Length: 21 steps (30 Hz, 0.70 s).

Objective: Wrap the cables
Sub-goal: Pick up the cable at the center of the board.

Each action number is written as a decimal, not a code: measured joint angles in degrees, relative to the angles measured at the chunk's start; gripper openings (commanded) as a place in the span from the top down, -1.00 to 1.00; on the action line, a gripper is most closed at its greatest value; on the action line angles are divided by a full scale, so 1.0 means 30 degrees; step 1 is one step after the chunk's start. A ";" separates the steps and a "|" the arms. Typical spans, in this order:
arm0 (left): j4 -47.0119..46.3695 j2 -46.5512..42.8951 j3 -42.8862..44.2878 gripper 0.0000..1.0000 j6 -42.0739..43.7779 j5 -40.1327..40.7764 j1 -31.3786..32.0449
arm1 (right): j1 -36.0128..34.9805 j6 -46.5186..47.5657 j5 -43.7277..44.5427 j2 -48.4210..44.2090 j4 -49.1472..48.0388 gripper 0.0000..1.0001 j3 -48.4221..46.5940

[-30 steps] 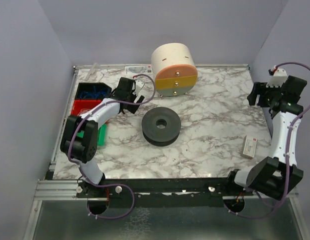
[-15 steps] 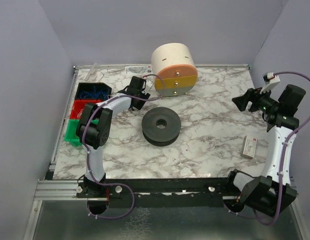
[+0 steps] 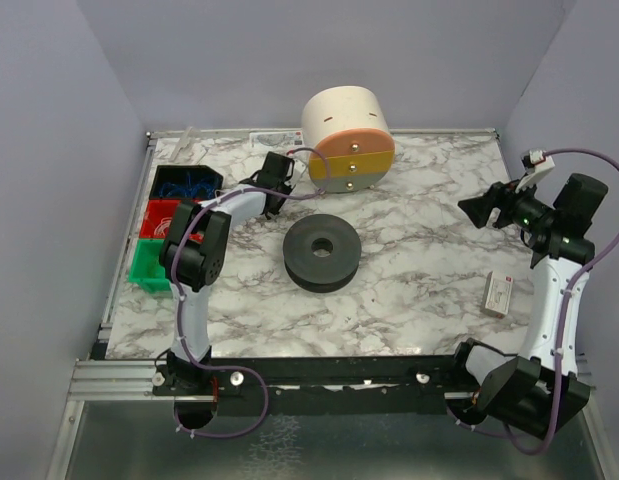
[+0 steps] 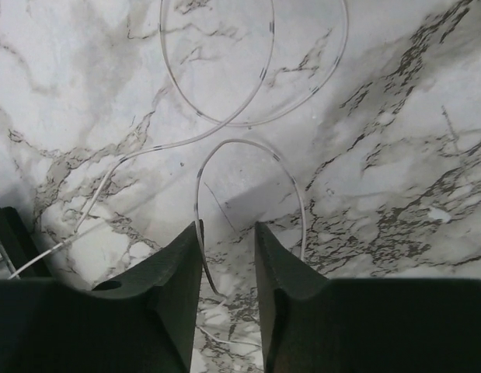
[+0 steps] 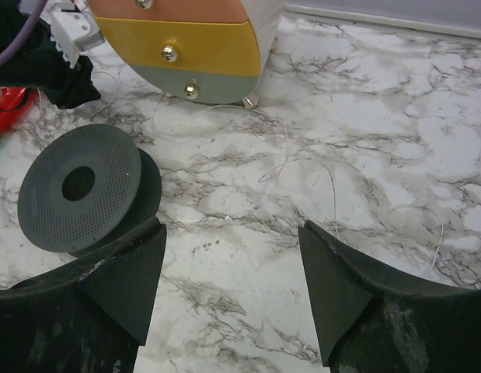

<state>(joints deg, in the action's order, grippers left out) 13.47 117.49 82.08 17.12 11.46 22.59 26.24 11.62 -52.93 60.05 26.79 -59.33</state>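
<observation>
The cables are hair-thin pale strands looping over the marble. In the left wrist view one strand runs down between the fingers, close along the inner face of the left one. My left gripper is low over the table beside the drum; its jaws are narrow but still apart. It shows at the back left in the top view. The dark grey spool lies flat mid-table. My right gripper hangs open above the right side, empty. Its wrist view shows the gripper, the spool and more strands.
Black, red and green bins line the left edge. The cream drum with orange, yellow and grey drawers stands at the back. A small white box lies near the right edge.
My left gripper has moved right toward the drum and its jaws have narrowed around a cable strand. The right arm has swung up and left, its gripper now over the table.
</observation>
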 measured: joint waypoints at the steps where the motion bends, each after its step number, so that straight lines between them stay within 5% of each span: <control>1: 0.0015 0.0124 0.0000 0.78 0.0044 0.0073 -0.0007 | 0.0000 0.0000 -0.0117 -0.0073 -0.0036 -0.47 0.0007; 2: 0.0022 0.0240 0.0000 0.99 0.0044 0.0153 -0.0007 | 0.0000 0.0000 -0.0204 -0.0131 -0.0051 -0.48 0.0007; 10: 0.1297 -0.0758 -0.0007 1.00 0.0597 -0.0029 -0.0058 | 0.0000 0.0685 -0.1632 -0.0277 0.0044 -0.51 -0.0073; 16: 0.2011 -0.7198 0.0554 1.00 0.1078 -0.2091 -0.0087 | -0.0787 0.1865 -0.3228 -0.0270 0.0488 -0.60 -0.0678; 21: 0.1282 -1.1613 0.3963 1.00 0.0925 -0.4568 -0.0066 | -0.3636 0.2856 -0.3439 -0.0044 0.0852 -0.70 -0.1603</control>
<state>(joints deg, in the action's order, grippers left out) 17.32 82.65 93.97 19.90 -2.24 22.39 15.33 20.18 -63.24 59.92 29.34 -64.14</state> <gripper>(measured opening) 0.003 0.822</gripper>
